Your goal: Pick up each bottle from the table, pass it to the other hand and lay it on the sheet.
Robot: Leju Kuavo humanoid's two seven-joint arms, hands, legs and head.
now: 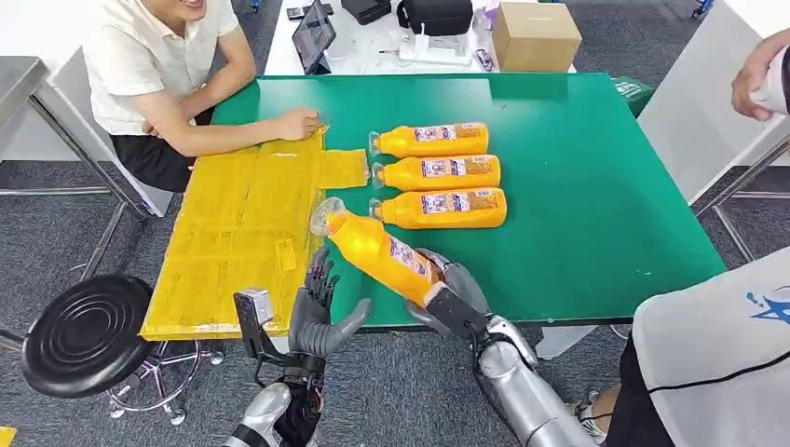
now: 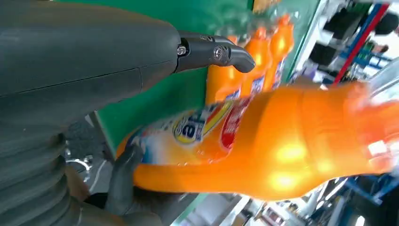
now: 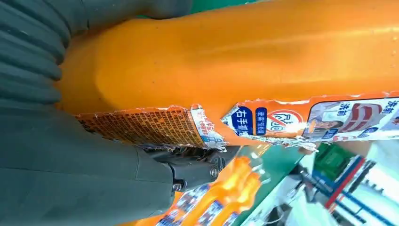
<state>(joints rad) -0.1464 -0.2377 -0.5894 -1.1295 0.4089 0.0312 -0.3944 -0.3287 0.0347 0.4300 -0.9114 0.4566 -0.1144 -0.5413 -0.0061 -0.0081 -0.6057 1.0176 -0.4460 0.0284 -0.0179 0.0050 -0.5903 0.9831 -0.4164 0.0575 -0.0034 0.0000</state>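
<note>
The green table [image 1: 578, 186] is the landmark here. Over its near edge, the right hand [image 1: 452, 293] grips the base end of an orange bottle [image 1: 377, 250], fingers wrapped round the body; the bottle slants upward with its clear cap pointing toward the yellow sheet [image 1: 242, 233] that covers the table's left part. The left hand [image 1: 321, 312] stands upright just beside the bottle's lower side, off the table's near edge, fingers spread and holding nothing.

The main risk, as a judgement, lies in the handover. The bottle is held only at one end, so its long, heavy neck side can lever downward and twist in the grip; if the right hand lets go before the left has closed round the middle, the bottle would likely drop at the table's edge or to the floor. A late or off-centre closure could also knock the cap against the sheet. Three more bottles [image 1: 438, 172] lie side by side at the table's middle, clear of the exchange, and a person's hand [image 1: 298, 123] rests at the sheet's far corner.

The held bottle looks smooth and glossy, filled with orange liquid, its label [image 3: 197, 125] torn and peeling; the slick surface may slide under fingers.
</note>
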